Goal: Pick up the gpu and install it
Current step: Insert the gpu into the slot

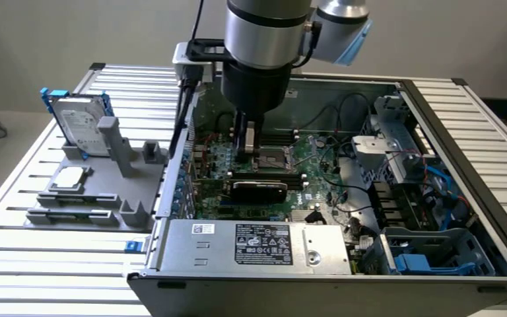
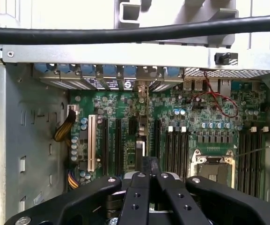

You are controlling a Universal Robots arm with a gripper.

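One robot arm (image 1: 267, 46) hangs over one open computer case (image 1: 342, 277), which lies on its side on a slatted metal table (image 1: 24, 254). Its gripper (image 1: 250, 146) is down inside the case, over the green motherboard (image 1: 319, 158), and its fingers are pressed together. In the wrist view the two black fingers (image 2: 149, 171) meet in a narrow wedge just above a row of expansion slots (image 2: 111, 143); whether anything thin is pinched between them I cannot make out.

The gpu (image 1: 256, 190), one flat black card, sits in the case on the motherboard, just below the gripper in the exterior view and apart from it. Whether it is fully seated in a slot is hard to tell from here.

On the table at the exterior view's left stands one grey holder (image 1: 95, 191). It carries one silver hard drive (image 1: 82, 125) in a blue frame, upright, and one small square silver part (image 1: 68, 177) lying flat. Other slots of the holder are too small to read.

One silver power supply (image 1: 253, 247) with a label fills the near side of the case. One empty processor socket (image 2: 213, 165) shows in the wrist view, with memory slots on both sides. A thick black cable (image 2: 78, 33) crosses the case's edge. The drive cage at the exterior view's right is in view.
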